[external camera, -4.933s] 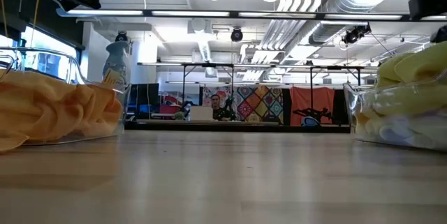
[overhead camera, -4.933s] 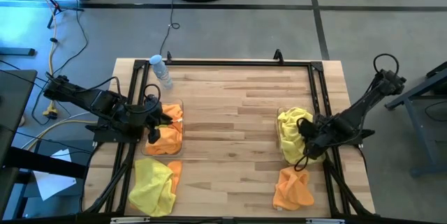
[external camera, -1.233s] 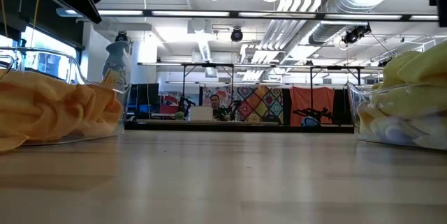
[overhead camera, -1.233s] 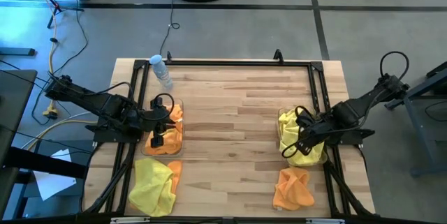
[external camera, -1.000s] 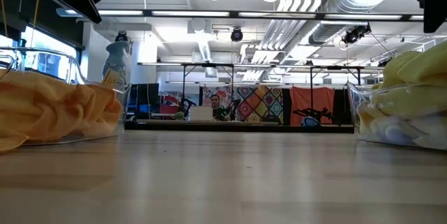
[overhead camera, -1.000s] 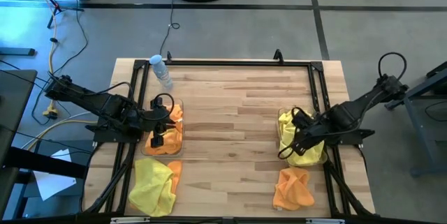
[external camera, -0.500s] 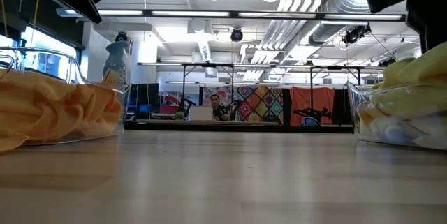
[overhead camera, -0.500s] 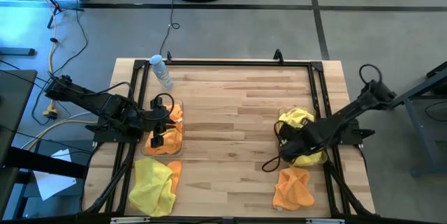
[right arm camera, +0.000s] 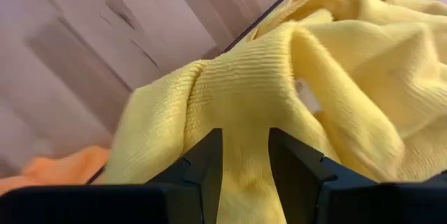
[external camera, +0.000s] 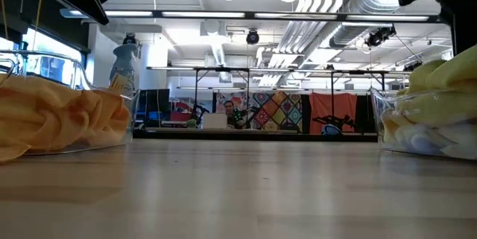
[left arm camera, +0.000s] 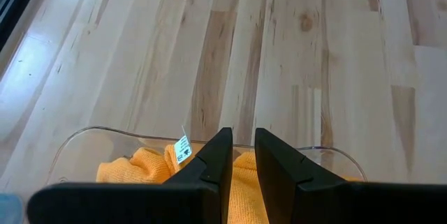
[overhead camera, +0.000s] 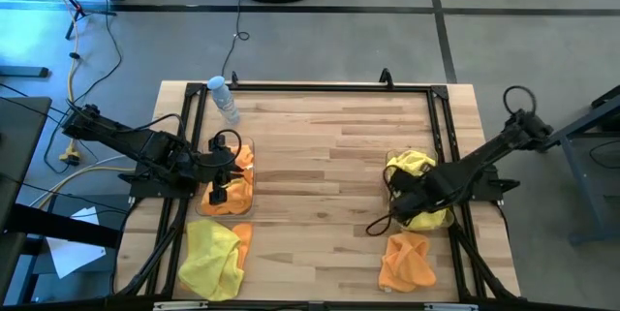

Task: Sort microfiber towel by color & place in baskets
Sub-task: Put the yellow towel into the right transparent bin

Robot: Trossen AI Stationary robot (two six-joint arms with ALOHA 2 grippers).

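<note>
My left gripper (overhead camera: 225,173) hangs shut just above the orange towels (overhead camera: 238,191) in the left clear basket (overhead camera: 250,142); the left wrist view shows its fingers (left arm camera: 239,161) over the orange cloth (left arm camera: 140,168). My right gripper (overhead camera: 397,209) is low over the right basket (external camera: 387,120), part open above the yellow towel (right arm camera: 230,91) heaped there. A yellow-and-orange heap (overhead camera: 211,258) lies on the table near the left basket. An orange towel (overhead camera: 407,261) lies on the table near the right basket. My right gripper holds its two fingers apart over the yellow towel (right arm camera: 246,137), slanting down from the table's right. The cloth gathers into a ridge toward the fingers. The towel stays heaped in the basket, with part draped over its rim (right arm camera: 279,6).
A clear water bottle (overhead camera: 225,98) stands at the far left of the table, beyond the left basket. A black frame rail (overhead camera: 320,86) runs round the tabletop. Bare wood (overhead camera: 320,175) lies between the two baskets.
My right gripper has moved a little left and up, still over the yellow heap. In the low view its dark body has come into the upper right.
</note>
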